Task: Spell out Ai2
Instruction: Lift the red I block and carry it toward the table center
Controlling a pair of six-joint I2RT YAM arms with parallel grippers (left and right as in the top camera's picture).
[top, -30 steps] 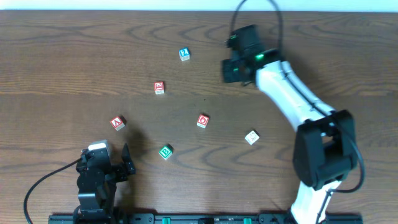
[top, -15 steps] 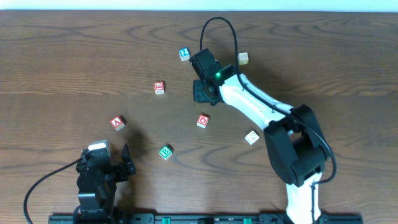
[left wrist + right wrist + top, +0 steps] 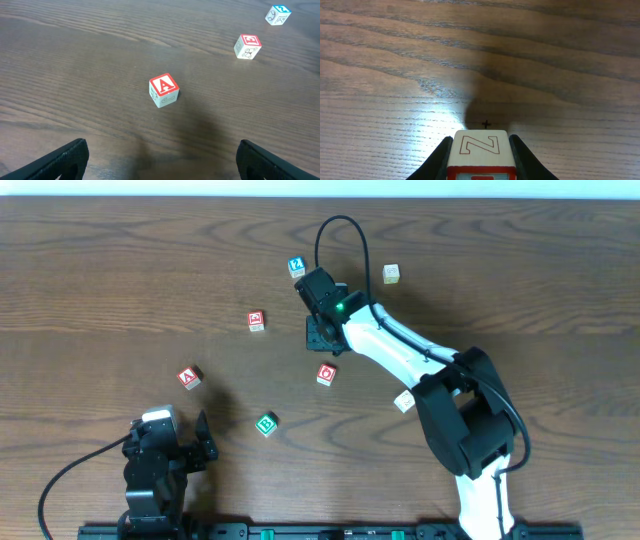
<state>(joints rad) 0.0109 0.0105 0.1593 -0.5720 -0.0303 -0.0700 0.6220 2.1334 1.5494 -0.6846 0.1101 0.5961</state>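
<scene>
Carried in from two o'clock, a red-edged cube [image 3: 480, 150], likely the I, is now pinched by the right gripper [image 3: 322, 330] just short of the centre cross mark [image 3: 486, 124], seemingly the spelling spot. The A cube [image 3: 189, 377] is left at eight o'clock, the 2 cube [image 3: 296, 267] at twelve. The left gripper [image 3: 160, 162] is kept spread, faced at A.

A cube [image 3: 189, 377] front-left; E cube [image 3: 256, 321] behind it; 2 cube [image 3: 296, 267] farthest back
</scene>
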